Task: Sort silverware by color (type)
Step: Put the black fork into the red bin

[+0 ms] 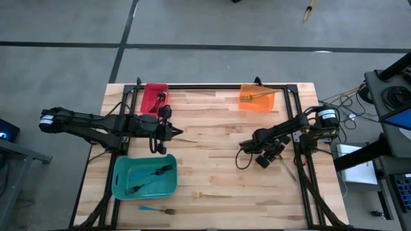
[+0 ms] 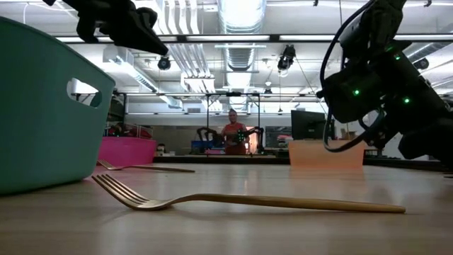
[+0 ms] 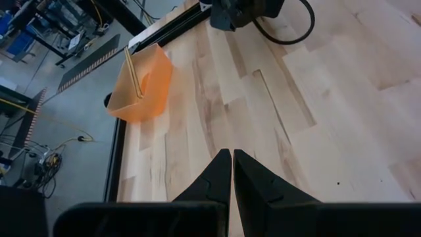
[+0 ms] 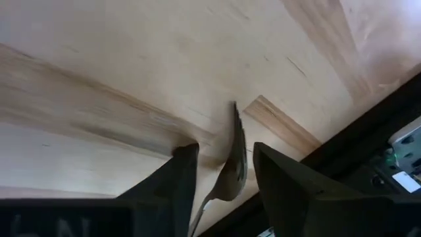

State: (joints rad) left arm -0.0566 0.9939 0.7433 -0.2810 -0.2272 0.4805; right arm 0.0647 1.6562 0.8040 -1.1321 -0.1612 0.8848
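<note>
Right gripper [image 1: 247, 146], seen from above, hangs over the right half of the wooden table [image 1: 218, 122], its fingers pointing down, while the left gripper [image 1: 172, 133] sits above the left half near the teal bin [image 1: 144, 177]. That bin holds dark forks [image 1: 154, 174]; a blue-handled fork [image 1: 157, 209] lies on the wood just in front of it, and a gold fork [image 1: 212, 194] lies at the front centre. The red bin [image 1: 154, 96] stands at the far left corner and the orange bin [image 1: 257, 97], with a gold fork in it, at the far right. From table height, the gold fork [image 2: 241, 200] lies flat across the foreground, tines toward the teal bin [image 2: 42, 106], with another fork [image 2: 141, 168] farther back by the red bin [image 2: 127, 150]; a person shows in the room behind. Past the left wrist, the left gripper [image 3: 232, 172] has its fingers pressed together with nothing between them, pointing across bare wood toward the orange bin [image 3: 139, 85]. Past the right wrist, the right gripper [image 4: 225, 172] is spread, and a silver fork [image 4: 231, 168] stands between its fingers [image 4: 181, 178]; whether they pinch it I cannot tell.
</note>
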